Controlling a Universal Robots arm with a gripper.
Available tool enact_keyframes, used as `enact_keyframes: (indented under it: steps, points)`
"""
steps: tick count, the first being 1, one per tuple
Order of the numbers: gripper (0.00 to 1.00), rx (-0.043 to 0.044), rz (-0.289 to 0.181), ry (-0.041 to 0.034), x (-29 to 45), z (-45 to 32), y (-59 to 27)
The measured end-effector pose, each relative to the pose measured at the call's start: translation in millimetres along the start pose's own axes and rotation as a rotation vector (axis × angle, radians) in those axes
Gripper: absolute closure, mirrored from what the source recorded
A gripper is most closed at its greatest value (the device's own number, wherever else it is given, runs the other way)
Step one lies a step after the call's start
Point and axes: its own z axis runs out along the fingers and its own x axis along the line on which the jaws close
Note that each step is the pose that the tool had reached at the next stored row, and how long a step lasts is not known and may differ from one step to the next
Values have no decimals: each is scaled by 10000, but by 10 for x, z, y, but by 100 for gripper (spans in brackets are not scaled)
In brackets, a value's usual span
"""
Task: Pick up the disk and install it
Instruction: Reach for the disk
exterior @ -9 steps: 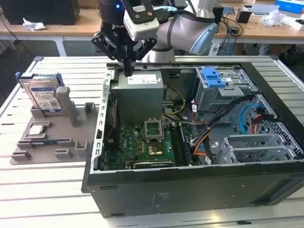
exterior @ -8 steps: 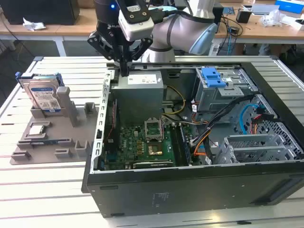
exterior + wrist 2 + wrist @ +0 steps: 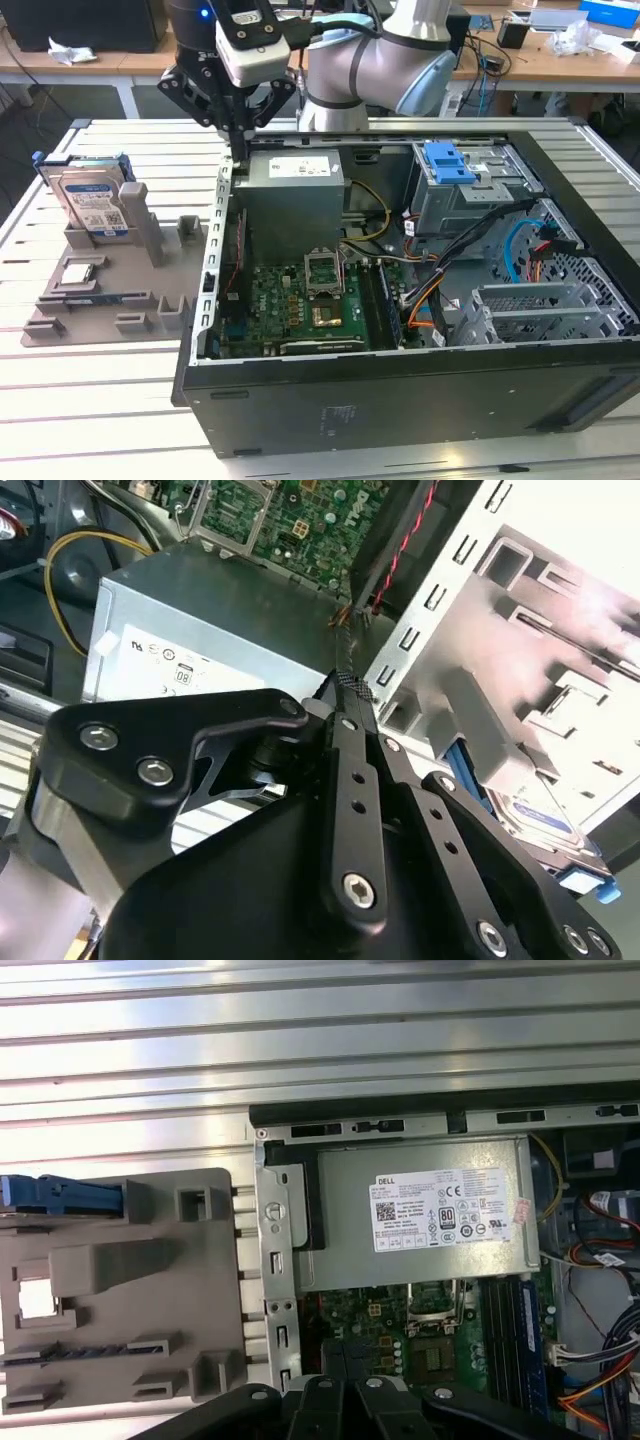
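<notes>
One disk (image 3: 95, 200) stands on edge in one grey holder (image 3: 120, 300), at the exterior view's left, beside one open computer case (image 3: 400, 400). I count one gripper (image 3: 239, 148), its jaws clenched together with nothing between them. It hangs over the case wall nearest the holder, just by the one power supply (image 3: 290, 185). The disk sits well apart from the jaws, further toward the exterior view's left. One blue caddy (image 3: 448, 162) tops the drive bay (image 3: 460, 205) inside the case.
</notes>
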Motion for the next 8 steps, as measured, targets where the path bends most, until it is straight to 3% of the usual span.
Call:
enact_keyframes:
  steps: [8]
  points:
    - [89,1,0,0,117,-3,-9]
